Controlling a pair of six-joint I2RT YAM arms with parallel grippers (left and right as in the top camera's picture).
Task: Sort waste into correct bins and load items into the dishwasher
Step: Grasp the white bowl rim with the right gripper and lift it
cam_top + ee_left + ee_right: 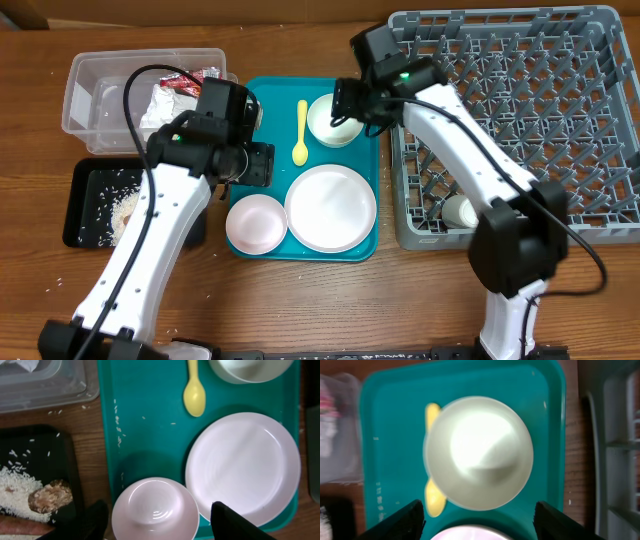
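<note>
- Black fingers [97, 520] of the left hand [159, 512] stand at the bottom edge of the left wrist view. They are spread wide on either side of an upright pink bowl [155, 502] and grip nothing.
- That bowl sits at the lower left of the teal tray [150, 425], its rim just beside the large plate [242, 467] at the lower right.
- At the top centre of the tray lies the yellow spoon [194, 392], its scoop toward the plate and a white bowl [479, 452] just to its right.
- Over that white bowl hangs the right hand [479, 510], its fingers parted to either side of the rim. They do not touch it.
- Left of the teal tray, the black tray [67, 460] carries a heap of rice [15, 487] and a brown lump [50, 496]. Stray grains dot both trays.
- The clear tub [90, 90] sits at the upper left of the overhead view, with a crumpled wrapper [165, 100] inside.
- The grey rack [540, 110] fills the right side, with a white cup [460, 210] in its lower left corner.
- All of it rests on the wooden counter [300, 300].
</note>
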